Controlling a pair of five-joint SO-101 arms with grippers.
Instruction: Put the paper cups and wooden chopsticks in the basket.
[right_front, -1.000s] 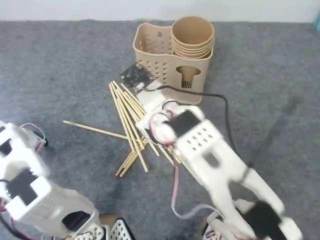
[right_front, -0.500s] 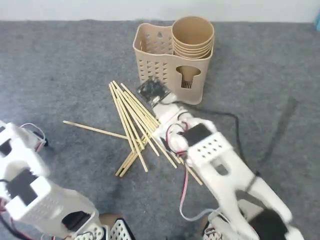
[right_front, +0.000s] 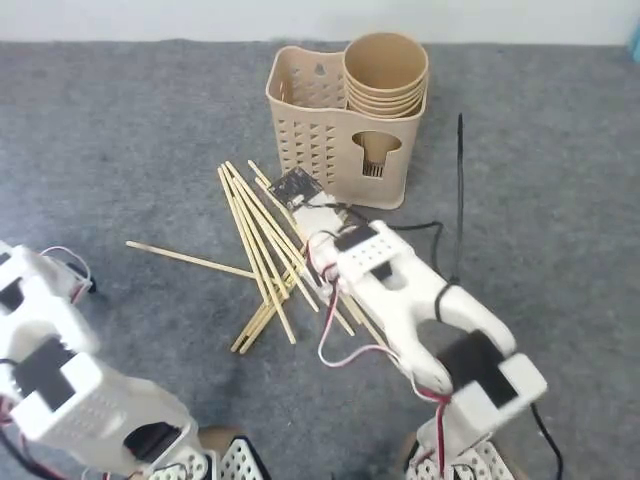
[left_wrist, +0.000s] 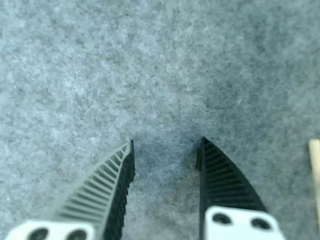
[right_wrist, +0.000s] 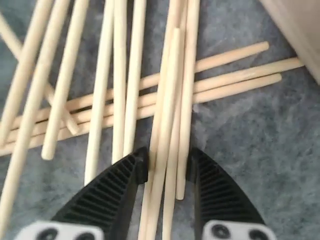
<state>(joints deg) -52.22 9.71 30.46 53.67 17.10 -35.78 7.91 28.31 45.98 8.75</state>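
A tan basket (right_front: 320, 130) stands at the back of the grey mat with a stack of paper cups (right_front: 385, 65) in its right half. Several wooden chopsticks (right_front: 255, 235) lie fanned out in front of it. My right gripper (right_front: 292, 190) is down on the near-basket end of that pile. In the right wrist view its part-open fingers (right_wrist: 127, 180) straddle a few parallel chopsticks (right_wrist: 167, 115), with more crossing beneath. My left gripper (left_wrist: 165, 150) hangs open over bare mat, with one chopstick end (left_wrist: 315, 165) beside it.
One chopstick (right_front: 185, 258) lies apart, left of the pile. The left arm's white body (right_front: 60, 380) sits at the front left corner. A black cable (right_front: 458, 190) runs over the mat right of the basket. The basket's corner (right_wrist: 300, 20) shows close to the right gripper.
The right arm swung from beside the basket back and down onto the chopstick pile; its body now stretches toward the front right. The left arm stayed still.
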